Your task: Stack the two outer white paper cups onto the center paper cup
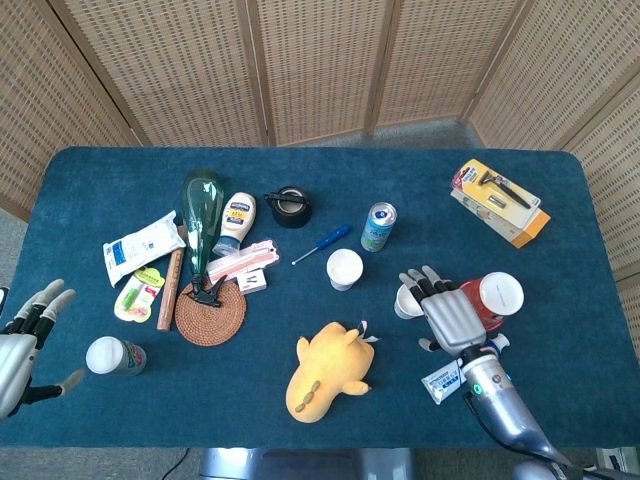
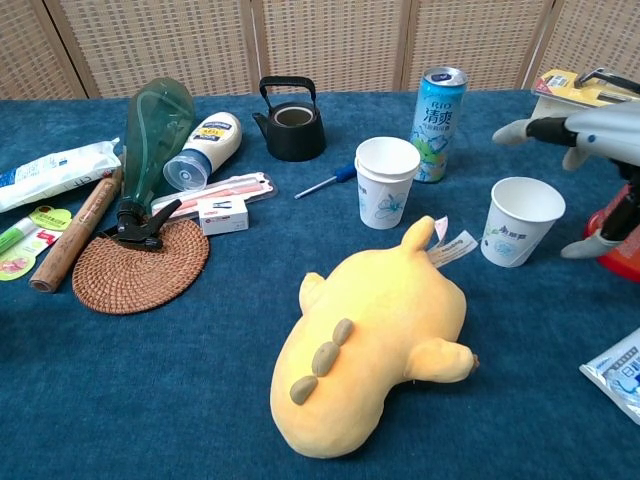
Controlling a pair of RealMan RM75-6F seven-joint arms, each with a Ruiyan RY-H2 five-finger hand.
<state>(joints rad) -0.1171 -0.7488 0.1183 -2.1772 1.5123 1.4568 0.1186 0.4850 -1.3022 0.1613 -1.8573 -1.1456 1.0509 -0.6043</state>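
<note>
The left hand (image 1: pixel 18 345) sits at the near left table edge, fingers spread and holding nothing, beside a white-capped canister (image 1: pixel 103 355). Nearby in the middle lies a yellow plush toy (image 2: pixel 375 350). Just beyond it to the right, the right hand (image 1: pixel 450 315) hovers over the right paper cup (image 2: pixel 522 220), fingers splayed and grasping nothing, with a red container (image 1: pixel 490 300) just beside it. The center paper cup (image 2: pixel 387 181) stands upright a little farther back, next to a drink can (image 2: pixel 438 110) and a blue screwdriver (image 1: pixel 322 243)
</note>
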